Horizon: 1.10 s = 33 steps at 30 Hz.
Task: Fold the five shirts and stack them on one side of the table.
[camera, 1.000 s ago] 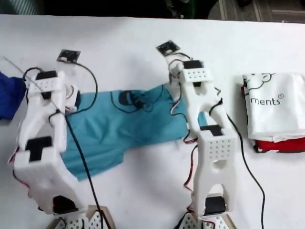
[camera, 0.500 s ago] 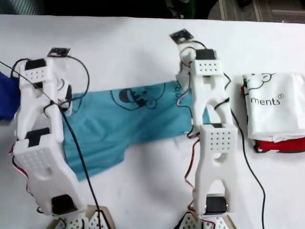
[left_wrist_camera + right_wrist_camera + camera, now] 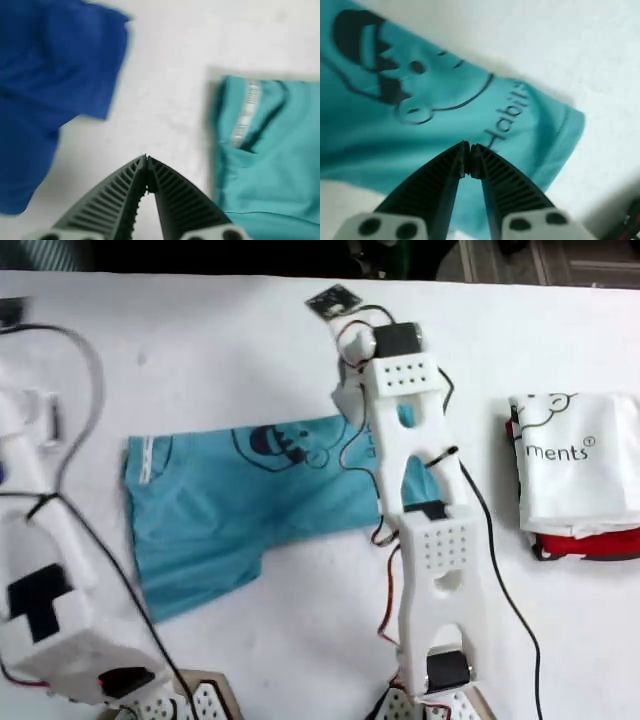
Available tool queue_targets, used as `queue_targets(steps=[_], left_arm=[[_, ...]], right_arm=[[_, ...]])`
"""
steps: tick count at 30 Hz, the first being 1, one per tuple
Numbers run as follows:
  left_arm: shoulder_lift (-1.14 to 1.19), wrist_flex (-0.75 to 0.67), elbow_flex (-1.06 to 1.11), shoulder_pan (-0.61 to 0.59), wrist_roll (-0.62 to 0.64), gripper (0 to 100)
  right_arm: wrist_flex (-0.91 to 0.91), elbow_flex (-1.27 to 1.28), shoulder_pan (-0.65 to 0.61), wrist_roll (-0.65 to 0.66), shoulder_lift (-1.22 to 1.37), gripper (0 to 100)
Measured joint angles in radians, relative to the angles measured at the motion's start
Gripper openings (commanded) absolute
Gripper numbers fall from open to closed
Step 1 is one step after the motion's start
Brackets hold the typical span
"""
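A teal shirt (image 3: 250, 500) with a dark cartoon print lies spread flat across the middle of the white table (image 3: 230, 340). My right gripper (image 3: 469, 150) is shut with nothing in it, just above the printed part of the teal shirt (image 3: 395, 125) near its right edge. In the high view that right arm (image 3: 415, 460) stretches over the shirt's right end. My left gripper (image 3: 146, 162) is shut and empty over bare table. It sits between a crumpled blue shirt (image 3: 45, 75) and the collar edge of the teal shirt (image 3: 270, 165).
At the table's right side a folded white shirt (image 3: 575, 465) tops a stack with a red shirt (image 3: 590, 542) beneath it. The left arm (image 3: 40, 580) stands at the far left edge. Cables trail over the table by both arms.
The left arm has swung left, off the teal shirt toward the blue one. The right arm shifted slightly left. The teal shirt's left edge, earlier under the left arm, now lies uncovered.
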Motion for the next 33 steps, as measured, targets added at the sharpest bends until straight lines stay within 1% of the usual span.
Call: queue_targets(steps=[3,6,10,14,19,23,27,30,33], left_arm=[[-0.020,0.000,0.000,-0.123,-0.052,3],[-0.026,0.000,0.000,-0.226,-0.089,3],[-0.026,0.000,0.000,-0.313,-0.133,3],[-0.026,0.000,0.000,-0.358,-0.161,3],[-0.026,0.000,0.000,-0.365,-0.161,3],[-0.026,0.000,0.000,-0.365,-0.161,3],[-0.026,0.000,0.000,-0.365,-0.161,3],[-0.026,0.000,0.000,-0.365,-0.161,3],[-0.026,0.000,0.000,-0.365,-0.161,3]], right_arm=[[0.000,0.224,-0.089,0.000,-0.155,1.8],[-0.003,0.454,-0.218,0.000,-0.302,1.8],[-0.005,0.689,-0.417,-0.002,-0.416,1.8],[-0.029,0.786,-0.595,-0.071,-0.427,1.8],[-0.149,0.789,-0.727,-0.152,-0.390,1.8],[-0.258,0.793,-0.804,-0.181,-0.321,1.8],[-0.325,0.799,-0.812,-0.210,-0.236,1.8],[-0.304,0.796,-0.812,-0.215,-0.160,1.8],[-0.224,0.779,-0.813,-0.215,-0.127,1.8]])
